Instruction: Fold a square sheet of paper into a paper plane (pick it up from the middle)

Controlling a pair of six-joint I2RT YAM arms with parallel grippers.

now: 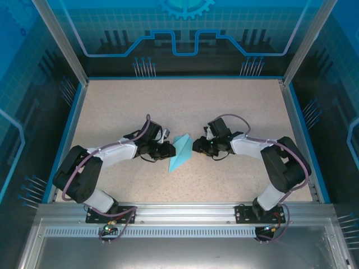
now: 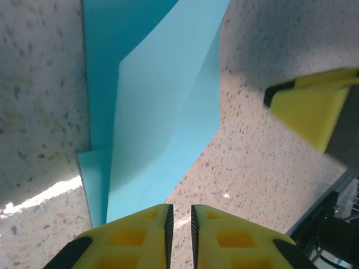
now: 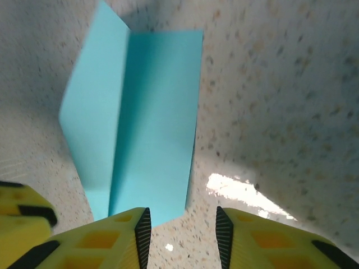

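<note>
While the narrow, pointed, cyan-blue paper plane [image 1: 180,152] lies on the speckled beige tabletop [image 1: 140,106], it sits at the table's middle, directly between the two arms. In the overhead view its long axis runs from far right to near left, crosswise to the line joining the grippers. The black-and-yellow left gripper [image 2: 180,227] faces one long edge, its jaws parted only by a slit with nothing between them; the paper's edge reaches its fingertip. The black-and-yellow right gripper [image 3: 182,235] faces the opposite edge, jaws moderately apart and empty, the plane just ahead and to the left of the gap in its wrist view. Neither arm is clearly nearer, so a mid-body pickup judged from here suits either.
</note>
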